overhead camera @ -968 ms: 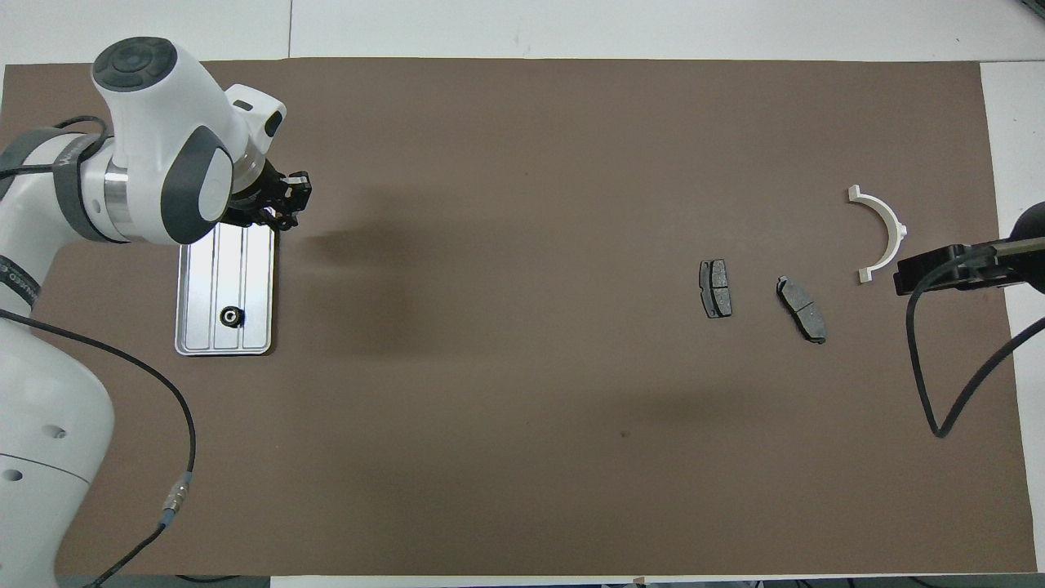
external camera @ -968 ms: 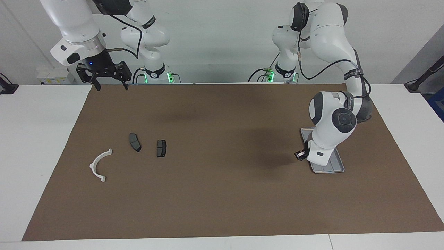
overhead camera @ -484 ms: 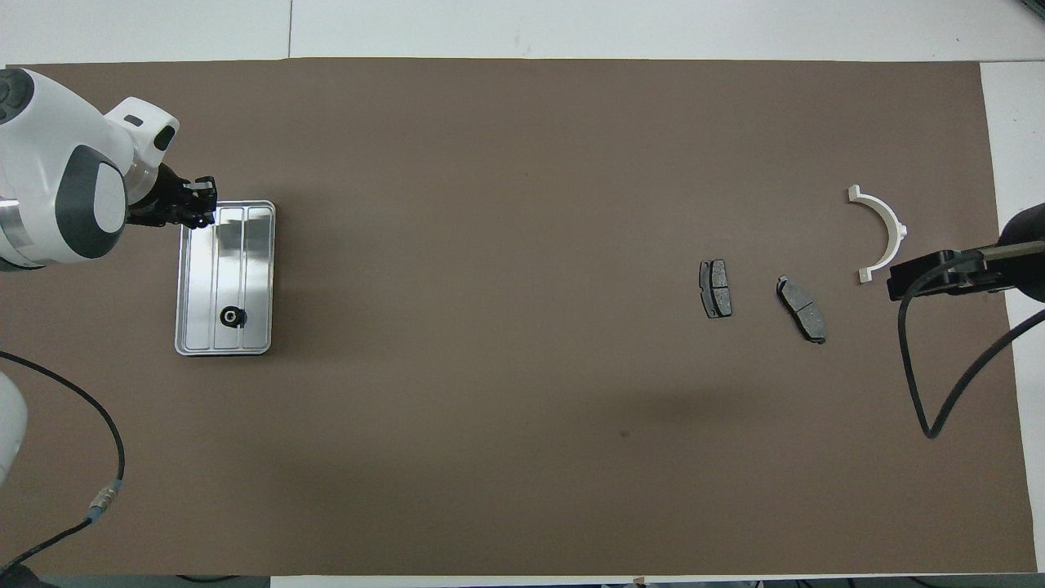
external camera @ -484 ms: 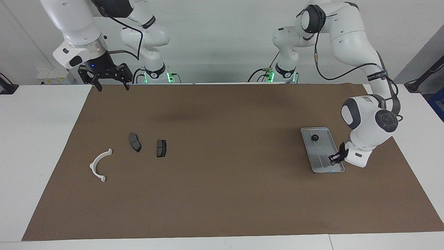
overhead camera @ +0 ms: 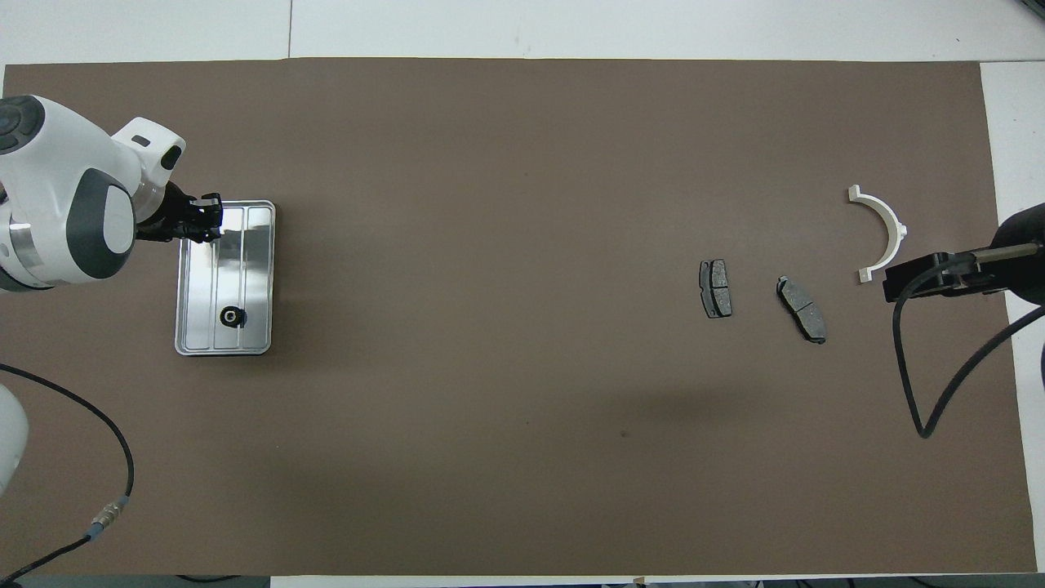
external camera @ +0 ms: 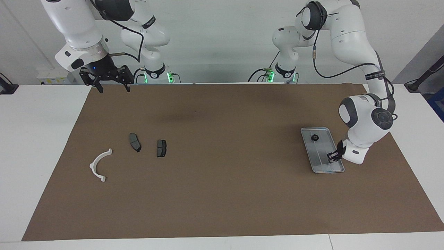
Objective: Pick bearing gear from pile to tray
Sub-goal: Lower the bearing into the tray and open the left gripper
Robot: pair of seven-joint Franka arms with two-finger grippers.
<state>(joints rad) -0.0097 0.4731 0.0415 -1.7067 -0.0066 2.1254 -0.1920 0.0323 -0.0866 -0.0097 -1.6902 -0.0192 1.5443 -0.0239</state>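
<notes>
With a bearing gear (external camera: 315, 137) lying in the tray (external camera: 331, 168), whether placement is finished is unclear; left gripper (external camera: 333, 156), finger state indiscernible, hangs over the tray's rim, next needing to release anything it may hold, while right gripper (external camera: 109, 83) waits, fingers apart

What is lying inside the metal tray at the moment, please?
A single small black round part lies in the tray, at its end nearer the robots. The left gripper covers one corner, hiding it.

Bright, even light from above, soft blurred shadows on the brown mat (external camera: 222, 194), glare on the tray (overhead camera: 253, 245).
</notes>
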